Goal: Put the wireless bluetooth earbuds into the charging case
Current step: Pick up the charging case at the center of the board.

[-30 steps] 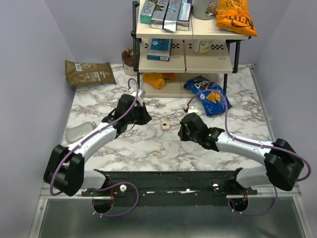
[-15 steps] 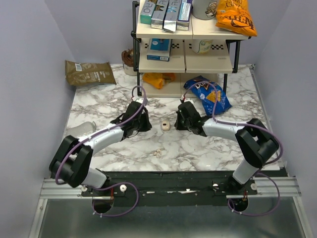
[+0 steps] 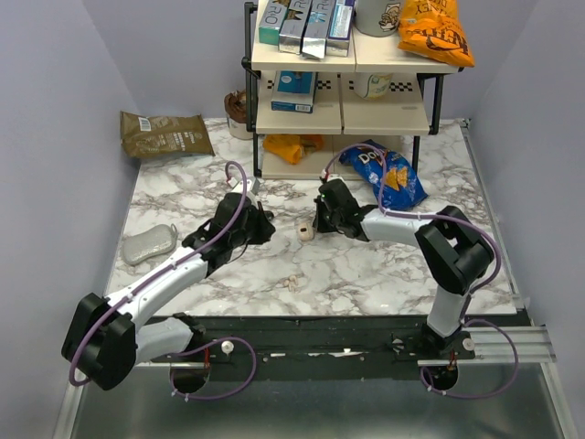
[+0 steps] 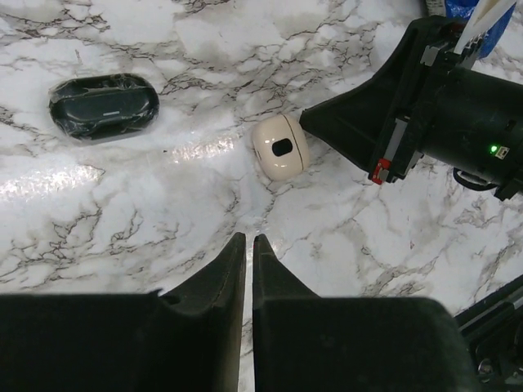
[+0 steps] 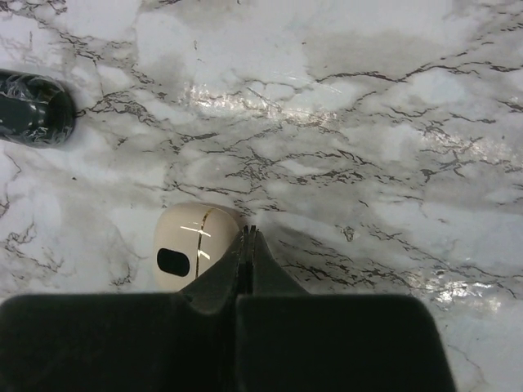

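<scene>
The charging case (image 3: 305,232) is a pale beige pebble with a dark oval mark, lying with its lid down on the marble. It shows mid-frame in the left wrist view (image 4: 279,147) and low left in the right wrist view (image 5: 188,245). My right gripper (image 5: 249,231) is shut and empty, its tips against the case's right side (image 3: 319,225). My left gripper (image 4: 248,238) is also shut and empty, a short way left of the case (image 3: 263,225). A pale pair of earbuds (image 3: 292,282) lies on the marble nearer the arm bases.
A black plastic-wrapped case (image 4: 104,106) lies left of the pale one (image 5: 33,108). A grey pebble-shaped case (image 3: 149,243) sits at the left. Behind stand a snack shelf (image 3: 343,110), a blue chip bag (image 3: 384,174) and a brown bag (image 3: 164,134).
My right arm has swung left and forward until its shut tips reached the case's side. My left arm shifted slightly and stays just left of the case.
</scene>
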Tool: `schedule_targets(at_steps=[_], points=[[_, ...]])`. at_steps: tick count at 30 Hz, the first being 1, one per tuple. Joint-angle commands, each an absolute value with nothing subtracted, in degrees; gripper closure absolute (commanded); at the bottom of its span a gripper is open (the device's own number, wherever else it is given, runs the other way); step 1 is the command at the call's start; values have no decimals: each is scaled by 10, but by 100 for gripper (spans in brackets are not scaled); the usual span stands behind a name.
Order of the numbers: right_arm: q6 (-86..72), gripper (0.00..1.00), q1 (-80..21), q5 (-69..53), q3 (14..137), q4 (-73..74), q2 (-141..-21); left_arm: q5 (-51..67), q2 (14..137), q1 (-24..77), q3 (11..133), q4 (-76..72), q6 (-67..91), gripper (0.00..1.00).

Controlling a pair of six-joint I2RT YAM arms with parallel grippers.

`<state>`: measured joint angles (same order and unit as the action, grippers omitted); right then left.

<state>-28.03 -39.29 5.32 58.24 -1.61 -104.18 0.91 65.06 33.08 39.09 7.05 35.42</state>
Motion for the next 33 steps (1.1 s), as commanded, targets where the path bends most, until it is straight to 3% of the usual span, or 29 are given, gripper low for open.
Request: schedule_targets(at_steps=[1, 10, 13, 16, 17, 19, 21, 22, 29, 33], points=[[-251, 99, -390, 38, 606, -18, -1065, -6, 635, 332, 378, 93, 358, 83], [-188, 99, -391, -37, 622, -32, -1086, -2, 622, 332, 365, 93, 357, 77], [-172, 98, -391, -45, 621, -33, -1087, -4, 621, 333, 361, 94, 357, 67], [-172, 90, -391, -26, 611, -37, -1069, -11, 618, 332, 360, 97, 355, 38], [-175, 85, -390, -15, 600, -38, -1058, -13, 617, 333, 362, 102, 349, 22], [-186, 68, -389, 26, 590, -38, -1022, -23, 623, 333, 373, 109, 343, 1], [-199, 53, -390, 51, 574, -26, -977, -30, 639, 333, 387, 126, 331, 1], [-203, 51, -390, 71, 568, -21, -962, -32, 646, 332, 404, 132, 324, 1], [-215, 49, -391, 64, 502, 24, -816, -29, 729, 336, 485, 157, 267, 1], [-211, 49, -390, 47, 455, 47, -724, 67, 775, 345, 510, 157, 173, 1]])
